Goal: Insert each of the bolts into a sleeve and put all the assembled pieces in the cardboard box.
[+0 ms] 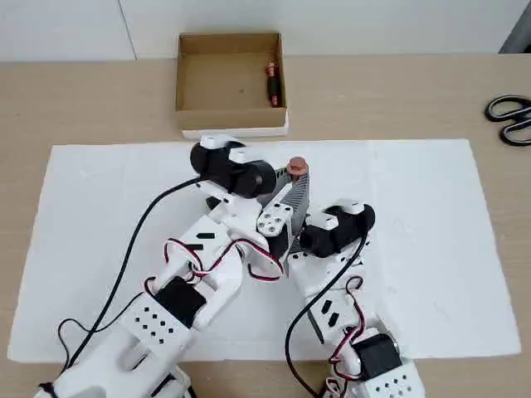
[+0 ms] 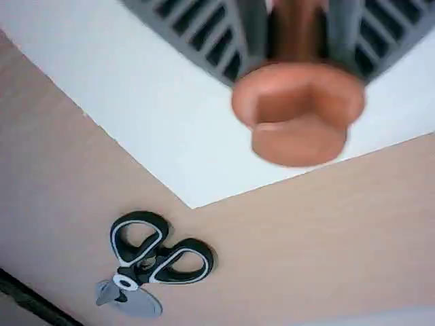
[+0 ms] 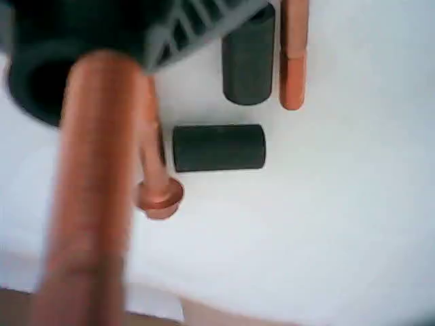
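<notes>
My left gripper [image 1: 294, 181] is shut on a copper bolt [image 1: 297, 166] over the middle of the white mat. In the left wrist view the bolt's head [image 2: 298, 112] sticks out between the grey fingers [image 2: 204, 30]. My right gripper [image 3: 88, 61] holds a black sleeve [image 3: 37, 78], and the held bolt's tip is still outside the sleeve's mouth. On the mat lie two black sleeves [image 3: 217, 147] [image 3: 249, 58] and two more bolts [image 3: 293, 54] [image 3: 160, 195]. The cardboard box [image 1: 191, 79] holds one assembled piece [image 1: 271, 83].
Both arms cross over the white mat [image 1: 415, 249], the left arm's wrist [image 1: 232, 170] above the right one [image 1: 340, 228]. Black-handled scissors [image 1: 510, 120] [image 2: 153, 255] lie on the bare table past the mat's far right corner.
</notes>
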